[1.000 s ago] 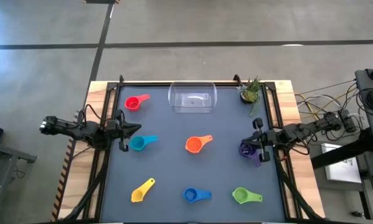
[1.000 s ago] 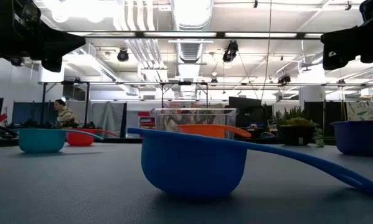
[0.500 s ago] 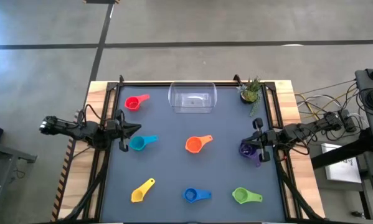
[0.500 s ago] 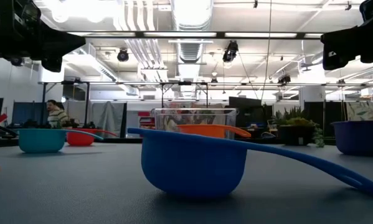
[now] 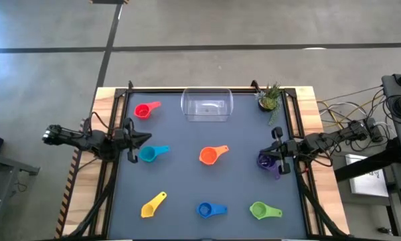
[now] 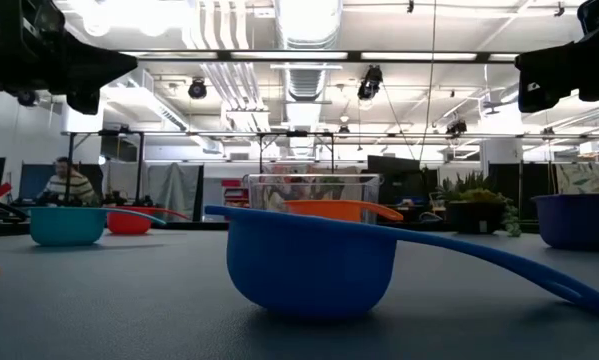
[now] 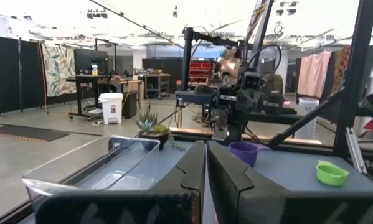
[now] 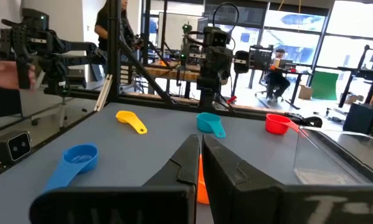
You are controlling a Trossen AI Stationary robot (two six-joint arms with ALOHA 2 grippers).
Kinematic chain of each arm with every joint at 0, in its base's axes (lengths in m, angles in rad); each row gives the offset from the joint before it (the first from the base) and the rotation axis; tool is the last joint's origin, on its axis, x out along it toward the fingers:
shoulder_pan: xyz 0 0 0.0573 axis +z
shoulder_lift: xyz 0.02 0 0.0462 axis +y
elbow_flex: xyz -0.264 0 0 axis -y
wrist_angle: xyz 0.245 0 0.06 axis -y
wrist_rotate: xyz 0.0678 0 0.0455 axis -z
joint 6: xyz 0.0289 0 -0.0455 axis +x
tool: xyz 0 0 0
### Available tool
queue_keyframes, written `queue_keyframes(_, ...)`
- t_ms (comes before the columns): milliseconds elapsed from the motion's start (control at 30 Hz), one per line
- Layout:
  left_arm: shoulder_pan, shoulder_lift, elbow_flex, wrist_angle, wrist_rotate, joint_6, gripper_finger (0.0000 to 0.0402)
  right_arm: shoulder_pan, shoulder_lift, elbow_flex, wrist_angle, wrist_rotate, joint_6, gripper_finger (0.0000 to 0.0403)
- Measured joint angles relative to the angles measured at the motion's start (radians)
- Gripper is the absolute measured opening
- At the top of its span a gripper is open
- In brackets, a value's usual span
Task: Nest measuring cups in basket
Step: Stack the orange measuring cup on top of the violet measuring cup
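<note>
The left hand [image 5: 134,148] and right hand [image 5: 278,155] are both closed and empty; the right one partly hides the purple cup [image 5: 266,161].

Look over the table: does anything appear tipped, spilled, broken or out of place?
Nothing stands out. The seven plastic measuring cups, e.g. the round red one and the blue one, sit upright and apart on the dark mat. The clear rectangular plastic basket is upright and holds no cups. The small potted green plant stands upright in a corner.

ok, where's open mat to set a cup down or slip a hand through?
Free: between the red cup and basket; between teal and orange. About as wide: the front row, yellow, blue, green.
</note>
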Motion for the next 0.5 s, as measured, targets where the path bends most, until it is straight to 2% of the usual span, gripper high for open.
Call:
queue_keyframes(367,0.0,0.0,0.0,0.036,0.0,-0.165,0.0,0.0,0.0,0.0,0.0,0.0,0.0,0.0009)
queue_keyframes(500,0.0,0.0,0.0,0.042,0.0,-0.182,0.0,0.0,0.0,0.0,0.0,0.0,0.0,0.0009)
